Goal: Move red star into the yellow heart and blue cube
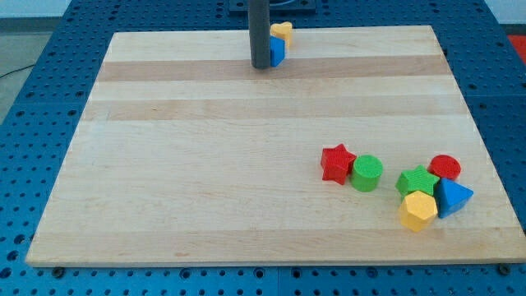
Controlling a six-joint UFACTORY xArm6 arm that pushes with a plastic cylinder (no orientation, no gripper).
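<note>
My tip grips nothing, top centre near the board edge, touching blue cube beside yellow heart. Red star lower right, touching green cylinder; bare wood between.

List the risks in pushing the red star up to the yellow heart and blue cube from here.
1. My tip stands beside the blue cube and yellow heart; leaving carelessly may knock them off the board's top edge.
2. The green cylinder touches the red star and may get dragged along.
3. The long diagonal push may let the star slip aside.
</note>
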